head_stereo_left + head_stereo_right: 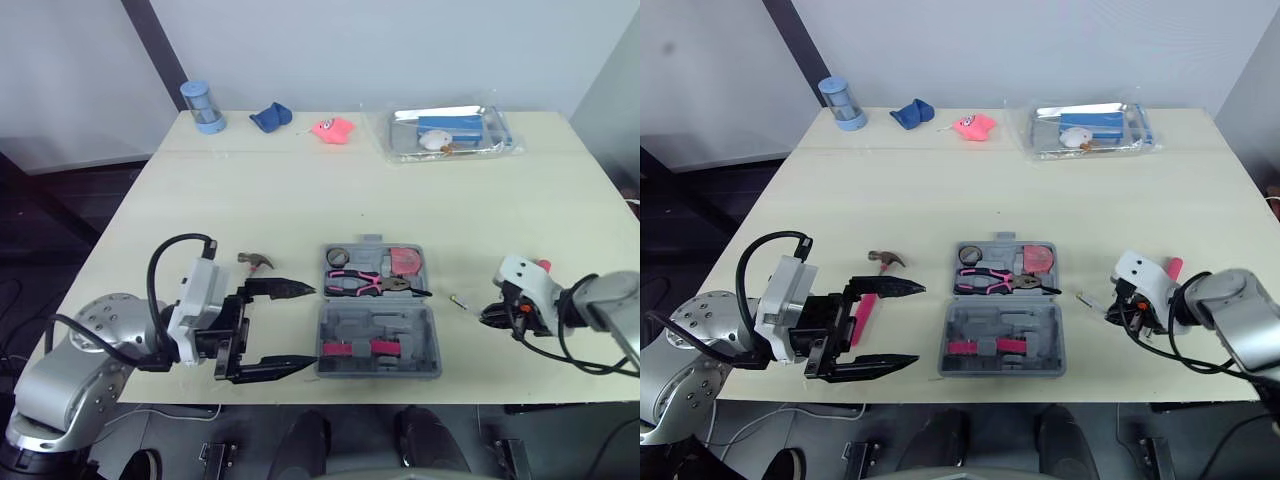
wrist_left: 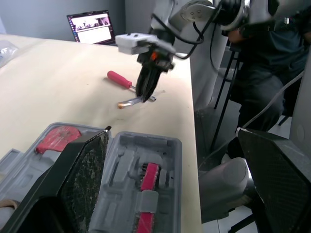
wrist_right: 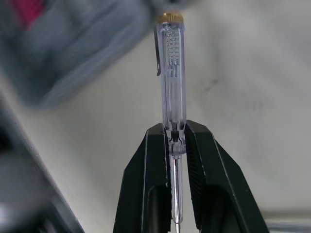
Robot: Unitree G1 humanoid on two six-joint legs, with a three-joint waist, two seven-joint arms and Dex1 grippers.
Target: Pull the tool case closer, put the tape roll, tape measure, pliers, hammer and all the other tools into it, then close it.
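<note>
Right gripper (image 3: 173, 133) fingers clamped on the thin shaft of a clear plastic tester screwdriver (image 3: 173, 73), handle sticking out toward the open grey plastic tool case (image 1: 400, 325). The case lies to the gripper's left, near but apart, on the cream table (image 1: 300, 190). A red-handled screwdriver (image 2: 119, 79) lies just beyond the right gripper. Left gripper (image 1: 920, 323) has its fingers spread wide, empty, just beside the case's left edge. Pink-handled hammer (image 1: 865, 315) lies by that gripper, outside the case. Pink-handled pliers (image 1: 365, 285) and red tape measure (image 1: 405, 262) are in the case's far half.
</note>
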